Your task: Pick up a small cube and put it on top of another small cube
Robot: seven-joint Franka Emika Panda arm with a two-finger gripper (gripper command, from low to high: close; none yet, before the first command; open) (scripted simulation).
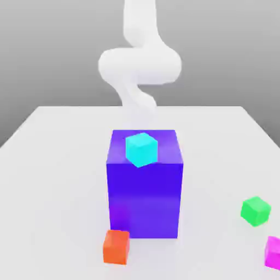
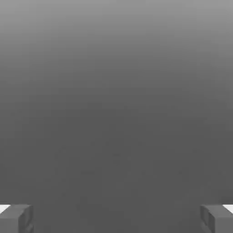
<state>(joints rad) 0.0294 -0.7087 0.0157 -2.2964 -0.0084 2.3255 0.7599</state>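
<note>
Fingertips (image 2: pixel 16 218) of the gripper (image 2: pixel 116 218) stand wide apart, holding nothing; one cyan cube (image 1: pixel 141 149) sits atop one big purple block (image 1: pixel 144 191); orange cube (image 1: pixel 116 246), green cube (image 1: pixel 255 210), magenta cube (image 1: pixel 273 252) (one each) lie on the table (image 1: pixel 54 164).

Arm (image 1: pixel 139 63) smooth, white, rounded; claw (image 2: pixel 116 218) fingertips (image 2: pixel 16 218) grey, blocky, white-edged.

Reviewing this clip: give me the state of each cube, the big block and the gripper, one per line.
Cyan cube: resting on top of the big block, not held.
Big blue block: upright on the table.
Orange cube: on the table, at the block's front corner.
Green cube: on the table, alone.
Magenta cube: on the table, at the picture's edge.
Gripper: open, holding nothing.
</note>
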